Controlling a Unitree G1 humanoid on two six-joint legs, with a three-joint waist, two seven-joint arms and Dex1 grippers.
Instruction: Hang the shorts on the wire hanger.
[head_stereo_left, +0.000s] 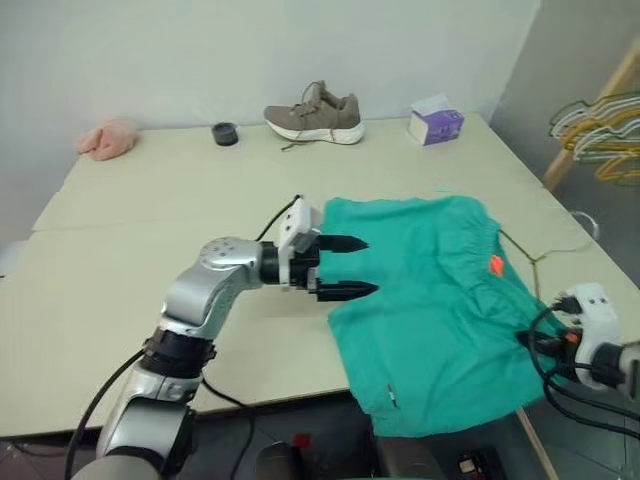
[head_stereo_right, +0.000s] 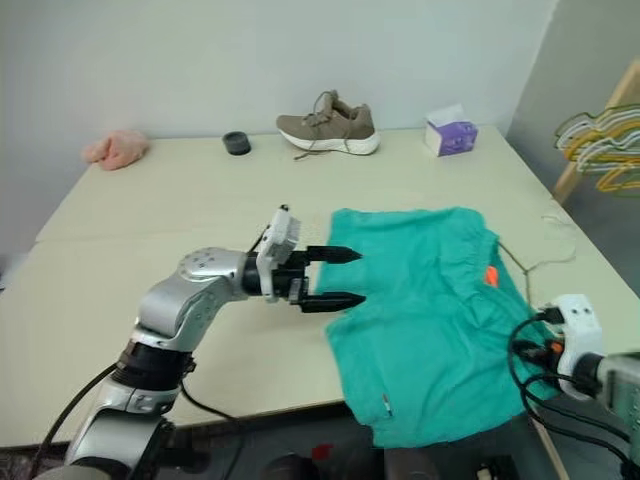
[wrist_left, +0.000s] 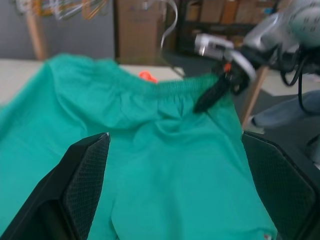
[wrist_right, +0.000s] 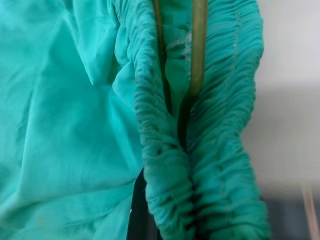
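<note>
A: Where do your shorts (head_stereo_left: 440, 300) lie?
B: Spread on the worktop's (head_stereo_left: 150, 230) right side, the lower hem hanging over its front edge. Your right gripper (wrist_left: 212, 97) pinches the gathered waistband, fingers shut on it, with the wire hanger (wrist_right: 197, 55) running alongside. Your left gripper (head_stereo_left: 345, 267) hovers at their left edge, fingers wide.
A: Any readable writing?
B: None; the orange tag (head_stereo_left: 495, 265) is too small.

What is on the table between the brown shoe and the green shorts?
Nothing: in the left eye view, only bare table separates the shoe from the shorts.
</note>
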